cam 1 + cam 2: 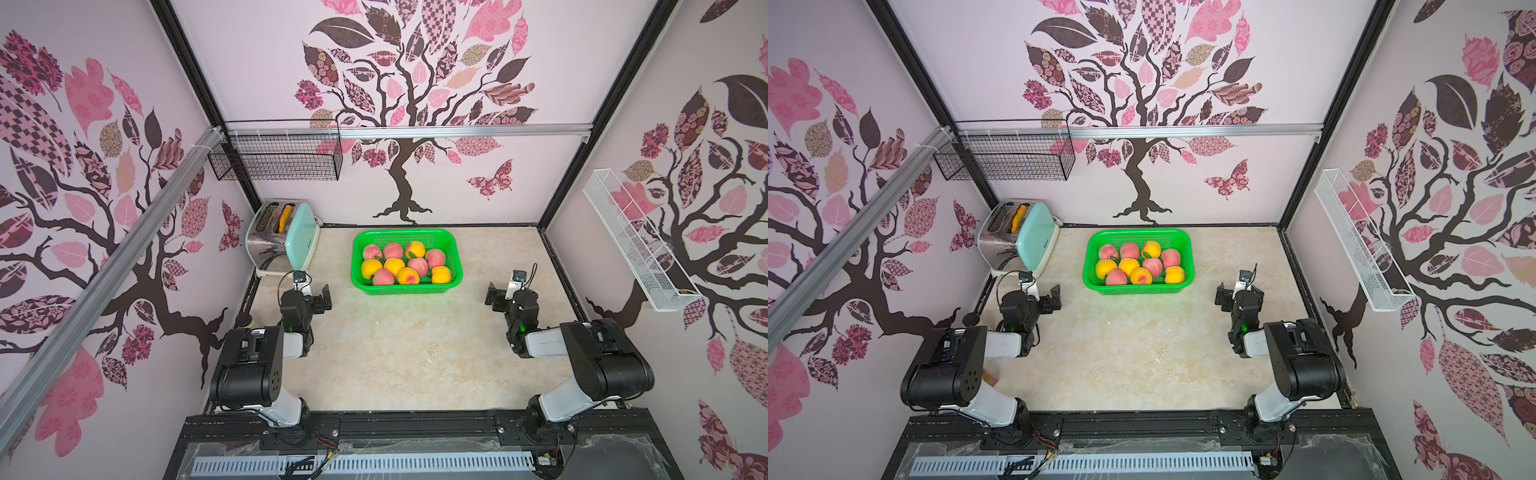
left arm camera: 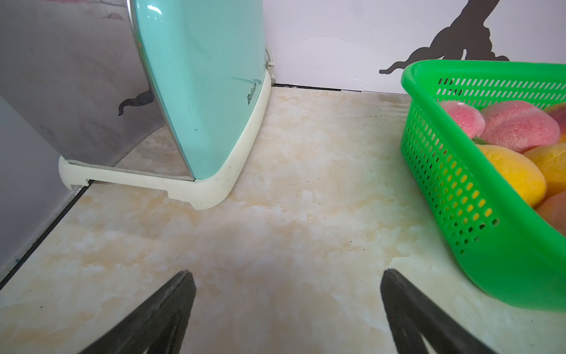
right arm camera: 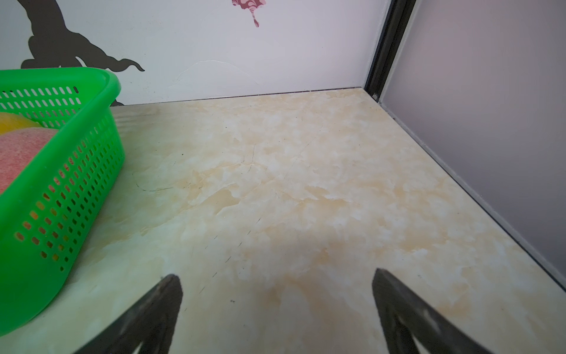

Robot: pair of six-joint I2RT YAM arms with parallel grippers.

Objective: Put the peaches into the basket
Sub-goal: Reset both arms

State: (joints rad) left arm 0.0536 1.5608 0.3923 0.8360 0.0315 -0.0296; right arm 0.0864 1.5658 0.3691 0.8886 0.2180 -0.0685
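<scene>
The task looks finished, as far as the pictures show: all the peaches [image 1: 394,266] lie inside the green plastic basket [image 1: 405,289]. The basket stands on the marble-pattern table [image 1: 415,357] near the back wall, between the two arms. In both top views I count ten peaches, five fuzzy pink ones and five yellow-orange ones, packed close together in roughly three rows. No peach lies on the table outside the basket, and there is only one basket of this kind. The left gripper [image 2: 288,280] hovers over bare table between the toaster [image 2: 199,92] and the basket, its jaws wide apart with nothing between them. The right gripper [image 3: 275,279] is on the other side of the basket, also with jaws spread wide and empty. Both are clear of the basket and touch nothing. In my judgement nothing is left to do, except perhaps to bring the arms to rest.
</scene>
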